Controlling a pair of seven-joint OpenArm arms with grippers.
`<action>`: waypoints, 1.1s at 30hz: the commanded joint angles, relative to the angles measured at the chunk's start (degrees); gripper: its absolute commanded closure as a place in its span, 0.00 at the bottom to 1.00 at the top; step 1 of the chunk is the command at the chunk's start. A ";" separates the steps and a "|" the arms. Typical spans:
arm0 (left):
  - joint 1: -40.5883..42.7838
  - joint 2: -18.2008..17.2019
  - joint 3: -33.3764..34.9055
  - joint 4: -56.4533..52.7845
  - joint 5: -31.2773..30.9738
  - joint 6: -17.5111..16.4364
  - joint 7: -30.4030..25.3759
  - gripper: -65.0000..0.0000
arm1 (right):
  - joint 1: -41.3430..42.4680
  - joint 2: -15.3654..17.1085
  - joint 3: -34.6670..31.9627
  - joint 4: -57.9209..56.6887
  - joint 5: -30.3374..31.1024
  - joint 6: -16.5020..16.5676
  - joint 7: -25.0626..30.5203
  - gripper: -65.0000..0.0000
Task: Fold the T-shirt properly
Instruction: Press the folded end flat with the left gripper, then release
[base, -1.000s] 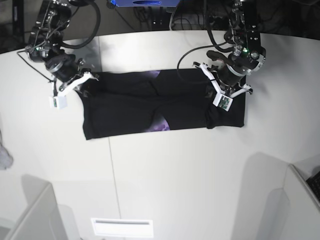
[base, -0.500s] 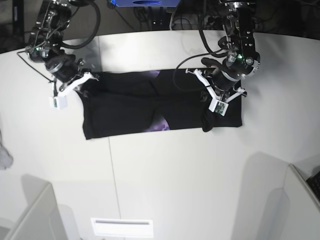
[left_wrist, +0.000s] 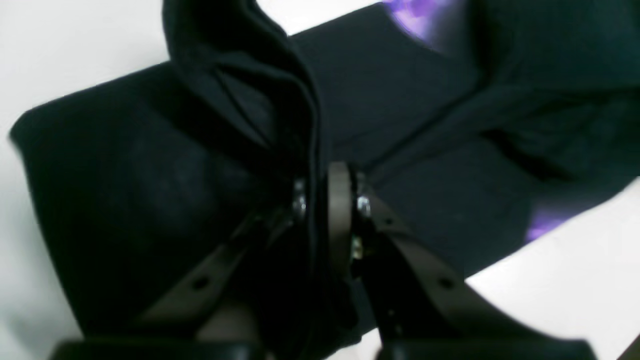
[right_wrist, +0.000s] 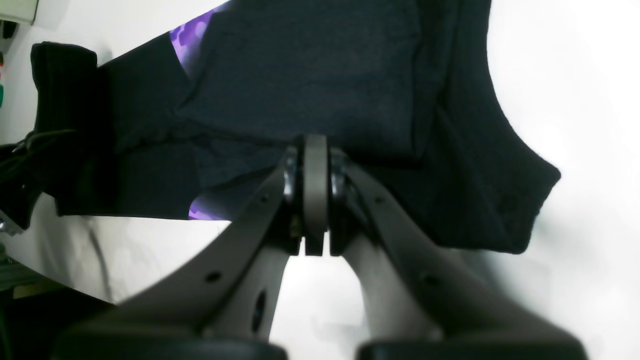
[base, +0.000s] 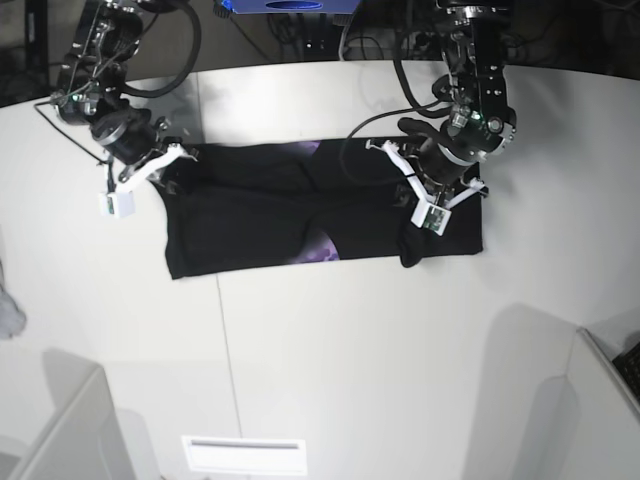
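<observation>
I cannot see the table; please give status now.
Left gripper shut on T-shirt end, lifted. Right gripper shut at other end; grip unclear. Nothing in the way.

One T-shirt (base: 260, 205), two end effectors, left (base: 432, 205) and right (base: 150, 170), one table (base: 350, 350).

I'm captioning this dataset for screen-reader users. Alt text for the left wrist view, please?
The left gripper is shut on a bunched fold of the black T-shirt, lifting it above the rest of the shirt. Purple print shows at two edges, and the white table lies beyond.

Black cabled arms (base: 478, 60), white brackets, grey screw-studded claw fingers (right_wrist: 240, 235)
</observation>
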 joint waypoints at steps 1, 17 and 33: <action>-0.47 0.37 0.48 0.97 -0.48 -0.18 -1.13 1.00 | 0.29 0.33 0.06 0.82 0.77 0.36 0.99 1.00; -0.47 0.37 1.01 0.88 -0.92 2.64 -1.13 1.00 | 0.37 1.04 0.06 -1.20 0.86 0.36 0.99 1.00; -0.47 0.28 1.01 0.88 -0.92 2.64 -1.22 0.79 | 0.37 1.04 -0.03 -1.20 1.12 0.36 0.99 1.00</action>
